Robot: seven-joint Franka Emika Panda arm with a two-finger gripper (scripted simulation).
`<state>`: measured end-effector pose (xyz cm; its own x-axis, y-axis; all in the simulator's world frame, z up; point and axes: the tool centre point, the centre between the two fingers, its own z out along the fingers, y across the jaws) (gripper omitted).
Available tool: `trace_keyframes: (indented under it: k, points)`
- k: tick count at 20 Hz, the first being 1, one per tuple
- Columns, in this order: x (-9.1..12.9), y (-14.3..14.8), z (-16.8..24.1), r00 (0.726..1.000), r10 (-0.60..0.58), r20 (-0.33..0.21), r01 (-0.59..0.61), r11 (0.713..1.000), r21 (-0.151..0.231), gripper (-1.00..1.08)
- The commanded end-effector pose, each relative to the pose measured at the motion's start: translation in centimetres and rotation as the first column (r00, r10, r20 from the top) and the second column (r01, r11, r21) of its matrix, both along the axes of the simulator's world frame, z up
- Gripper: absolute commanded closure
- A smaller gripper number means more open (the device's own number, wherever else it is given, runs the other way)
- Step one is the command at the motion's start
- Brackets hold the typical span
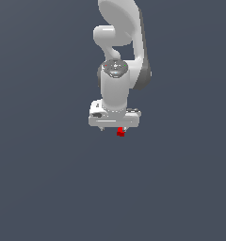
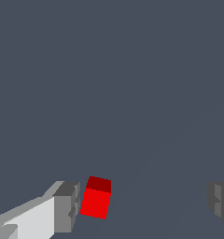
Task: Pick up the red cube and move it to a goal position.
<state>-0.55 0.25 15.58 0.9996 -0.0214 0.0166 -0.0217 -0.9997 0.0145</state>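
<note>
The red cube (image 1: 120, 132) is a tiny bright red block on the dark grey floor, just under the white hand. My gripper (image 1: 113, 128) points straight down over it and is open. In the wrist view the red cube (image 2: 97, 198) lies between the two fingers, far off centre: it sits close beside one grey finger pad (image 2: 66, 207), and a wide gap separates it from the other pad (image 2: 220, 201). I cannot tell whether the near pad touches the cube. The gripper (image 2: 142, 205) holds nothing.
The white arm (image 1: 119, 47) rises behind the hand toward the top of the exterior view. Plain dark grey floor (image 1: 49, 179) surrounds the cube on all sides. No goal marker shows.
</note>
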Motion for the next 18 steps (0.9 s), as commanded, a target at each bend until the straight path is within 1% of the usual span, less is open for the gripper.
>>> trace_keyframes:
  k: [1,5,12,18]
  points:
    - [-0.7,0.3,-1.0,1.000,-0.016,-0.002,0.016,1.000,0.001,-0.92]
    - [-2.2,0.9,-3.4,0.999,-0.054,-0.004,0.054,0.999,0.004,-0.92]
    - [-5.4,2.5,-8.7,0.990,-0.139,-0.010,0.139,0.990,0.009,-0.92]
    - [-7.2,3.8,-12.1,0.981,-0.192,-0.014,0.192,0.981,0.012,-0.92]
